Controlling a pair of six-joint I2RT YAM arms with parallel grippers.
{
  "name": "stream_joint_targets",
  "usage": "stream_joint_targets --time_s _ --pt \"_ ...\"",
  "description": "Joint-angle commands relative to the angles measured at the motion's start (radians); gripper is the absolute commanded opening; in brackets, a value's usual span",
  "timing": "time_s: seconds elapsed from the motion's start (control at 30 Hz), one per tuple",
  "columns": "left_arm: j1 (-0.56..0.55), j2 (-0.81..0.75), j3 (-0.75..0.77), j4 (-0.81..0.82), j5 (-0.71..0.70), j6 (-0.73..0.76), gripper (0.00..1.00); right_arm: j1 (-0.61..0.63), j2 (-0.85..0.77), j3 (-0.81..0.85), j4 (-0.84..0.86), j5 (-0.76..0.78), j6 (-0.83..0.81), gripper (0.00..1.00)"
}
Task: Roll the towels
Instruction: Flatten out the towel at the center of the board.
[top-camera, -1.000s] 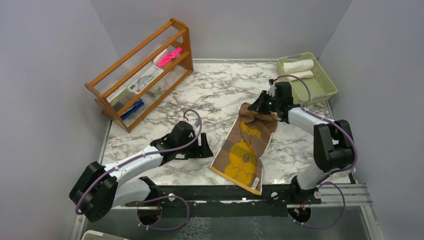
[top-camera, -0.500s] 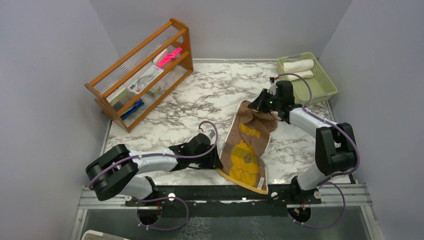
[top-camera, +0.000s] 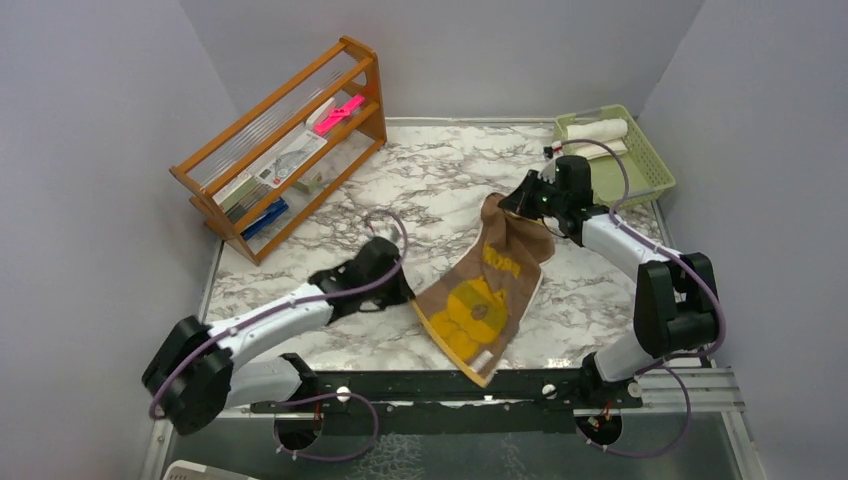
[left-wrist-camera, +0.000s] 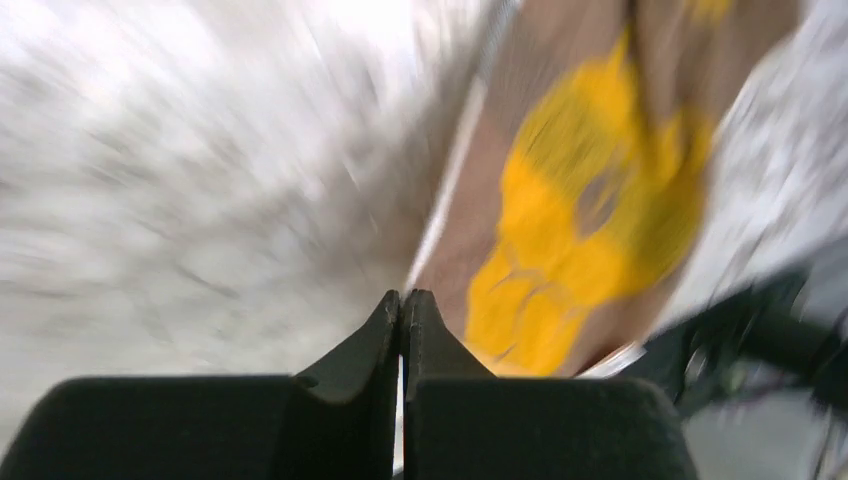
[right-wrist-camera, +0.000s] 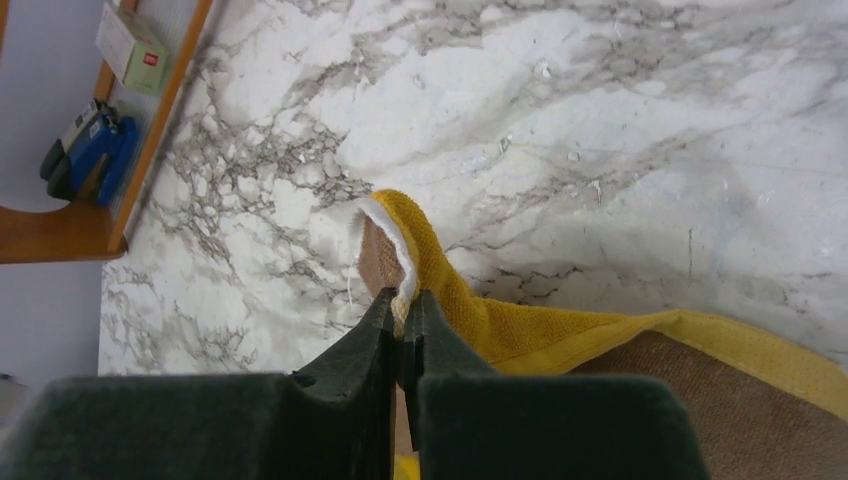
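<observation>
Step in hand, as judged: flattening the printed towel (top-camera: 480, 300) ahead of the roll. It lies brown face up on the marble table (top-camera: 420, 190), on a diagonal that begins just beside the green basket (top-camera: 655, 170) and runs away from it toward the arm bases. The end nearest the basket is lifted and bunched, and the corner farthest from the basket reaches the black rail at the table's front. The cream towel (top-camera: 598, 131) sits inside the basket, already rolled, so the printed one looks like the only work left. The right gripper (right-wrist-camera: 403, 300) has its fingers clamped on a mustard corner with a white hem, held up off the marble at the basket end. The left gripper (left-wrist-camera: 402, 298) has its fingers pressed together at the long edge on the side away from the basket. Its wrist view is badly blurred, but the pale hem runs right to the fingertips, so a pinch on that hem seems likely, not certain. To do this well: draw the two holds gently apart until the bunch by the basket pulls flat, then lower both corners together so the cloth lands without a fold. Bring the far corner back off the rail. Start the roll only from a straight short end, keeping both long edges level. Any wrinkle left in would likely roll up as a lump.
</observation>
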Motion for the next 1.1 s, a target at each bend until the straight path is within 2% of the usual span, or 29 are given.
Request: stream_joint_targets --time_s 0.0,0.1,0.17,0.3,0.47,0.67,0.77,0.9,1.07 --pt "0.283 -0.200 0.220 -0.276 -0.176 0.270 0.00 -0.001 -0.053 0.106 0.023 0.043 -0.046 0.01" --pt "0.453 -0.203 0.400 -0.354 -0.214 0.407 0.00 -0.001 -0.097 0.177 0.006 0.054 -0.106 0.01" --pt "0.511 -0.193 0.519 -0.392 -0.230 0.472 0.00 0.000 -0.142 0.218 -0.023 0.070 -0.152 0.01" --pt "0.549 -0.207 0.720 -0.469 -0.325 0.560 0.00 -0.001 -0.277 0.230 -0.036 0.073 -0.225 0.01" --pt "0.554 -0.303 0.871 -0.559 -0.443 0.595 0.00 -0.001 -0.536 0.161 -0.010 0.065 -0.277 0.01" --pt "0.554 -0.519 0.888 -0.611 -0.373 0.532 0.00 0.000 -0.820 0.077 0.014 -0.041 -0.194 0.01" --pt "0.554 -0.558 0.878 -0.651 -0.314 0.520 0.00 0.006 -0.883 0.064 -0.023 -0.083 -0.158 0.01" --pt "0.554 -0.508 0.797 -0.668 -0.257 0.535 0.00 0.016 -0.887 0.021 -0.096 -0.049 -0.146 0.01" --pt "0.554 -0.341 0.657 -0.635 -0.271 0.530 0.00 0.017 -0.837 -0.146 -0.101 0.179 -0.050 0.01"
